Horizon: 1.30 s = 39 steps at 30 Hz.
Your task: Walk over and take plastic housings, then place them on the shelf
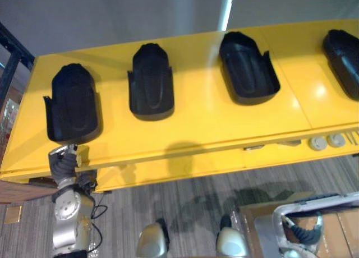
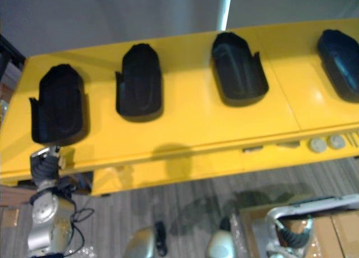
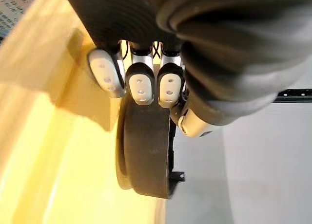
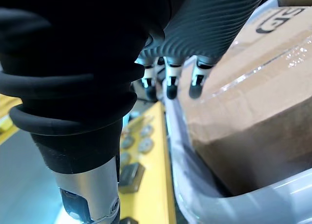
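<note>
Left hand (image 3: 141,83): fingers and thumb curled round the near end of the leftmost black moulded plastic housing (image 1: 72,104), which lies flat on the yellow shelf (image 1: 224,129). Three more black housings (image 1: 150,81) sit in a row to its right, spaced apart. Right hand (image 4: 168,83): fingers relaxed, empty, beside a brown cardboard box (image 4: 253,112) in a grey bin (image 1: 336,203).

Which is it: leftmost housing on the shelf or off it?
On: the leftmost housing lies flat on the yellow shelf, left hand curled on its near end.

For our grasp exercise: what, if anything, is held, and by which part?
Left robot hand grips the leftmost housing by its near end; right robot hand holds nothing.
</note>
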### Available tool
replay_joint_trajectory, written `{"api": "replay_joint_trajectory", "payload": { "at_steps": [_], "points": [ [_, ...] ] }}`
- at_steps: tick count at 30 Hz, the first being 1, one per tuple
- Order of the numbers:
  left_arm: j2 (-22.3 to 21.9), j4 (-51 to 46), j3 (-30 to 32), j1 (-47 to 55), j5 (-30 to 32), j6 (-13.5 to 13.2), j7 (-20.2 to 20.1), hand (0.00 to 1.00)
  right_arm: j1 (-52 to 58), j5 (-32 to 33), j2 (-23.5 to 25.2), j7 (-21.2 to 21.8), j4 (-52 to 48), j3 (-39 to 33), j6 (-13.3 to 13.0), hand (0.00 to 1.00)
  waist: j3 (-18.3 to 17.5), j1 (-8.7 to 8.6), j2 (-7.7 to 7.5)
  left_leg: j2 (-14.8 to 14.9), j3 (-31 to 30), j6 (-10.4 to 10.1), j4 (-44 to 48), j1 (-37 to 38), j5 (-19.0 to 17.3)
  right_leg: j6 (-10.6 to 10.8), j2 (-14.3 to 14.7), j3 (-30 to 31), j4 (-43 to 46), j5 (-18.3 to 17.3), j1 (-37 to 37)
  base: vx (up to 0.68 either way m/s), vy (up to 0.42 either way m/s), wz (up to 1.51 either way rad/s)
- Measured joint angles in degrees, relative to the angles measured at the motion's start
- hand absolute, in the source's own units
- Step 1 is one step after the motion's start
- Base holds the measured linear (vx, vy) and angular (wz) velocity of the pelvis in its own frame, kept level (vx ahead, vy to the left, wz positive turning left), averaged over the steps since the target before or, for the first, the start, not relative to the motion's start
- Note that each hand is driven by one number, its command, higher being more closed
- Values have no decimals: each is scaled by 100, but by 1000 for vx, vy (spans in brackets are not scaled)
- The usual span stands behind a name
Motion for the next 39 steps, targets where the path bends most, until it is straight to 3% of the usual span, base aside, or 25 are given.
{"api": "replay_joint_trajectory", "payload": {
  "at_steps": [5,9,21,31,36,39],
  "points": [
    [149,412,162,-396,14,-6,1,100,-12,0,-64,4,-4,0,4,0,48,-6,-50,0,20,0,7,3,0,0,1,46,11,0,-19,-2,4,-2],
    [366,613,174,-710,8,-55,24,100,-142,1,-111,5,-5,0,4,0,290,-19,-64,21,40,0,46,-8,0,0,12,79,61,0,-57,-17,2,-3],
    [791,1356,358,-1342,-42,-228,202,100,-302,2,-170,8,-12,4,3,0,446,-31,-185,64,142,-1,83,-19,-2,23,46,225,208,-42,-211,-9,1,-5],
    [1014,1713,430,-1651,-256,-315,264,100,-385,4,-239,19,-115,9,5,0,490,-73,-187,83,140,-1,153,-103,-1,42,50,235,287,-55,-342,0,0,0],
    [1012,1492,430,-1432,-254,-212,258,100,-377,5,-194,33,-116,12,5,0,485,-55,-189,66,113,-7,89,-80,11,42,50,208,244,-55,-273,-1,-1,1],
    [678,817,434,-848,-240,-145,250,100,-236,6,-4,35,-117,4,28,0,434,-53,-166,10,-15,-22,-69,43,79,53,25,27,62,-49,-26,56,-13,24]
  ]
}}
